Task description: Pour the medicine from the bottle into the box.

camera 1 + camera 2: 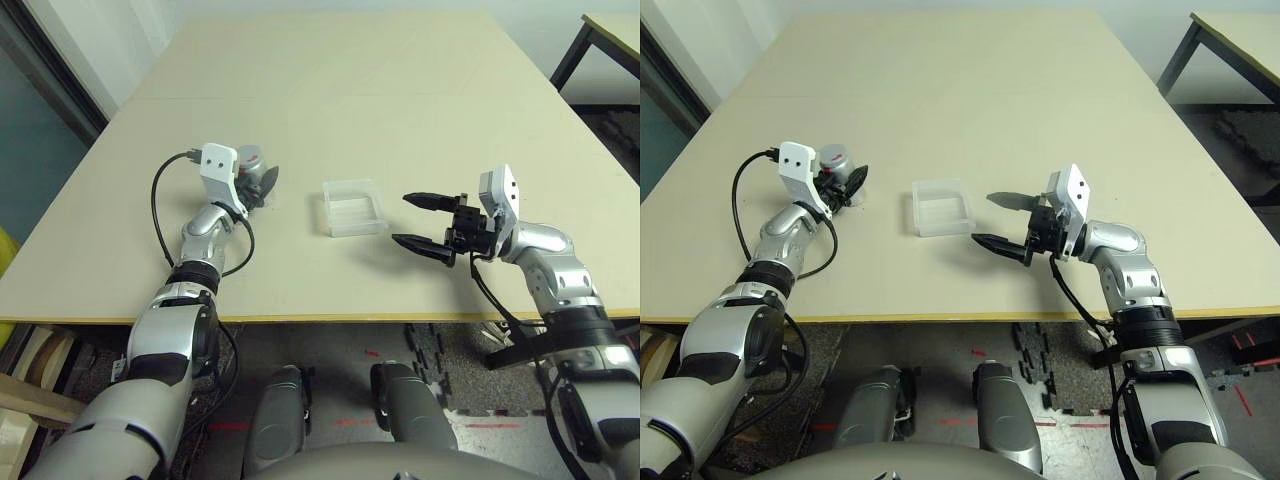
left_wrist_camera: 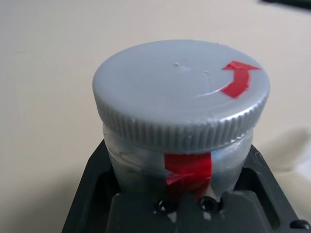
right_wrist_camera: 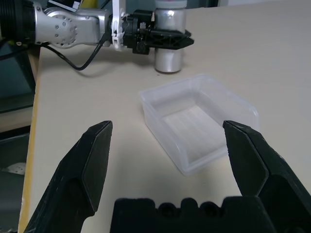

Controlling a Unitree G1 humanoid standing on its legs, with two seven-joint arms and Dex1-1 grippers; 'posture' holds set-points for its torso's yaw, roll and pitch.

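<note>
The bottle (image 1: 250, 160) stands upright on the table at the left, silver-grey with a red stripe. Its round grey cap (image 2: 181, 90), marked with a red arrow, is on. My left gripper (image 1: 262, 186) is shut on the bottle, a black finger on either side of its body. The clear plastic box (image 1: 353, 207) lies to the right of the bottle, near the table's middle, and nothing shows in it. My right gripper (image 1: 400, 219) hovers open just right of the box, fingertips pointing at it; the box (image 3: 199, 121) lies ahead of them. The medicine is hidden.
The beige table (image 1: 400, 100) stretches far behind the box. Its front edge (image 1: 330, 318) runs close below both grippers. A black cable (image 1: 158, 215) loops off my left wrist. A second table (image 1: 612, 30) stands at the back right.
</note>
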